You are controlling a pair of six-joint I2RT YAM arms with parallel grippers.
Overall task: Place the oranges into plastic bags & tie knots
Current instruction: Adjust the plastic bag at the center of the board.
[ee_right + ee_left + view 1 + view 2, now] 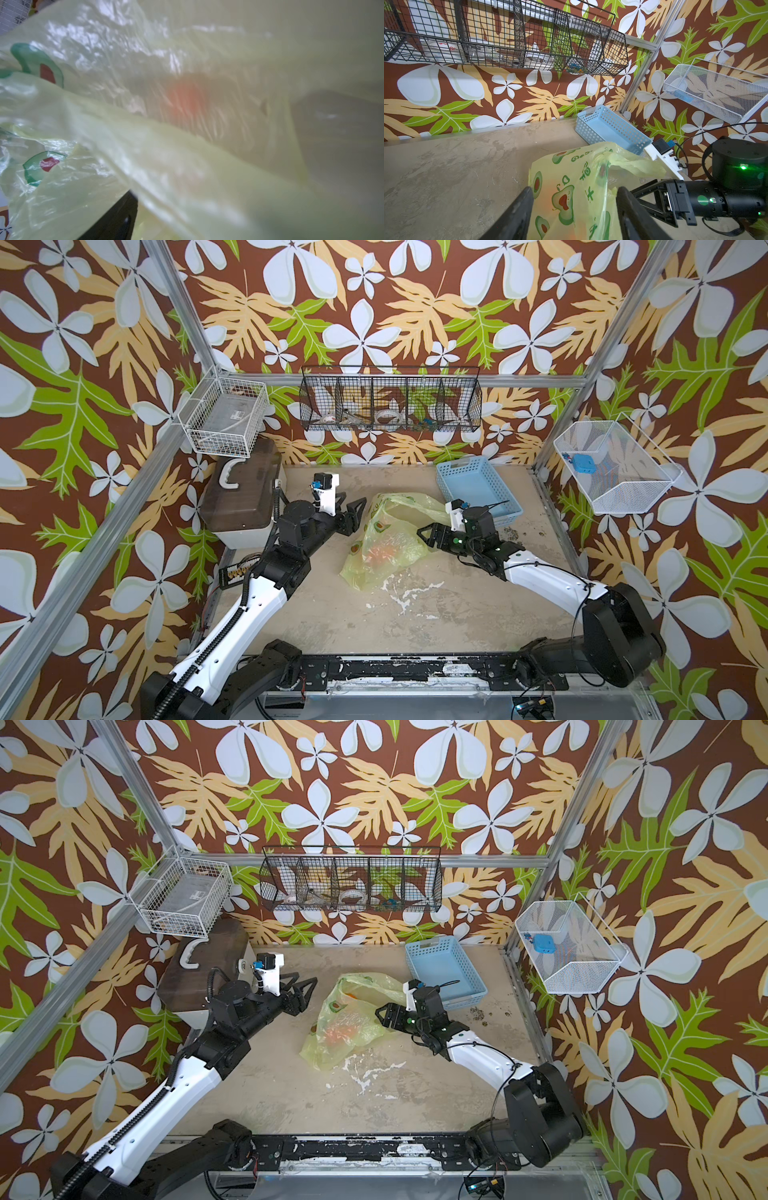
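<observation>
The yellow-green plastic bag [390, 539] [345, 1019] with avocado prints lies crumpled mid-table. Through its film the oranges [380, 552] [338, 1033] show as an orange blur. I see no knots; the bag's top lies loose toward the back. My left gripper [357, 512] [574, 189] is open just left of the bag, with the printed film ahead of its fingers. My right gripper [427, 536] is open at the bag's right edge. In the right wrist view the bag [145, 145] covers almost everything, with an orange glow [185, 93] behind it. One dark finger [116, 218] shows there.
A light-blue perforated basket [478, 489] sits back right, just behind the right wrist. At back left stands a brown-lidded box [241, 502]. Wire baskets hang on the walls, among them a black rack [390, 402]. Crumbs [511, 533] lie right of the right arm.
</observation>
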